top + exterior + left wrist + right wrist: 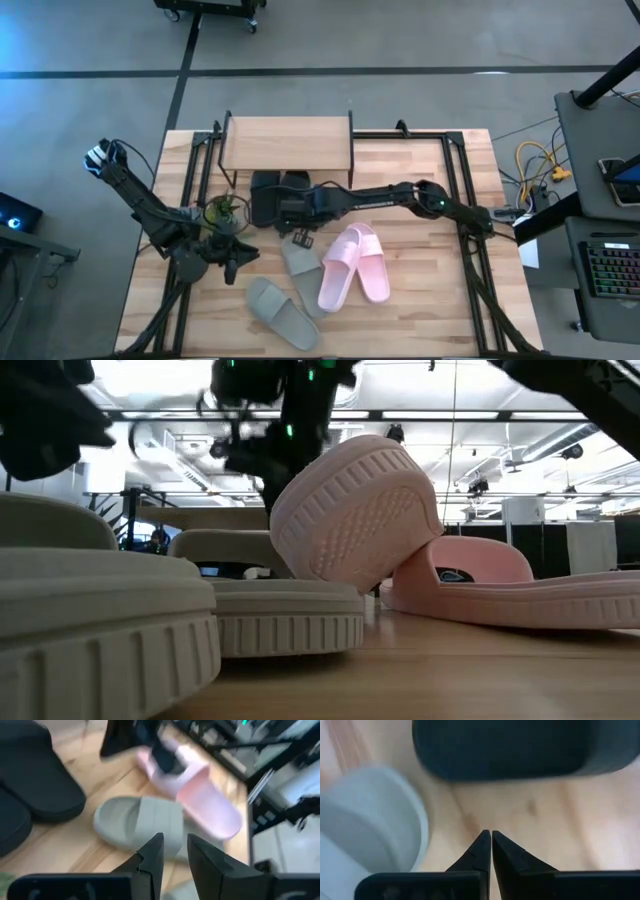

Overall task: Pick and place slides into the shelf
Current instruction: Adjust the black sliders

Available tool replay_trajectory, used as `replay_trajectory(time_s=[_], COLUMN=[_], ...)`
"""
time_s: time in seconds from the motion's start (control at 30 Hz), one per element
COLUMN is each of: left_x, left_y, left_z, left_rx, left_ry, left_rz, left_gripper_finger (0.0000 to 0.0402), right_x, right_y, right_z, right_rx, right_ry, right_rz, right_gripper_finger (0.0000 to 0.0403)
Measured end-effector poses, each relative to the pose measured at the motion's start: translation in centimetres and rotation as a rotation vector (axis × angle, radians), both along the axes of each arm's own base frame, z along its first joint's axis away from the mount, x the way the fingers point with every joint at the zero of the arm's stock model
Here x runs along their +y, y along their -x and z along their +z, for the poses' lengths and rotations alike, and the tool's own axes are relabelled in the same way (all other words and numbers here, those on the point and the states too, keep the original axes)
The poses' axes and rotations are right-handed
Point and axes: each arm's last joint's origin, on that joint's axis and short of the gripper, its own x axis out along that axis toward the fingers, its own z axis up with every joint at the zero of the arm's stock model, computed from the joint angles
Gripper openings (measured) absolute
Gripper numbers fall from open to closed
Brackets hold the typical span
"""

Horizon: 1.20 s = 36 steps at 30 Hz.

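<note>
High view looks straight down on the whole table (420, 300); low view sits at tabletop level, very near the pink slides (400, 550), facing the room; both wrist views look closely past their own fingers at a grey-green slide (140, 822).

Pale pink rubber slide (355, 510) looks matt, its upturned sole finely ridged; grey-green rubber slide (270, 610) matt, with a ribbed edge; black slides (35, 775) dull and smooth; light wooden tabletop (545, 815) shows smooth, faintly glossy grain.
</note>
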Motion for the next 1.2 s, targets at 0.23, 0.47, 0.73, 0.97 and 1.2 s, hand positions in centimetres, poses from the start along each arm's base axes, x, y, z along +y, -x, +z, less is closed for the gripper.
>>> replay_trajectory(time_s=[0.23,0.47,0.73,0.97,1.2], left_x=[-0.8,-0.4,-0.1,0.2,2.1], left_y=[-0.6,-1.1,-1.2,-1.2,-0.7], left_z=[-1.0,-0.5,-0.7,1.2,6.1], left_rx=[0.08,0.07,0.095,0.037,-0.101], left_ry=[-0.047,-0.034,-0.049,0.003,-0.101], left_rz=[-0.031,-0.002,-0.007,-0.008,0.021], left_gripper_finger=[0.0072,0.0072,0.0072,0.0072,0.0072], right_x=[1.5,1.0,3.3,3.8,3.4], right_y=[1.6,5.6,12.3,18.6,20.7], right_z=[5.5,8.9,8.0,7.4,6.3], right_rx=[-0.136,-0.048,0.16,0.115,-0.084], right_ry=[0.043,-0.074,-0.068,-0.138,-0.239], right_rz=[-0.014,-0.034,-0.007,-0.213,-0.339], right_gripper_finger=[0.0009,0.0009,0.0009,0.0009,0.0009])
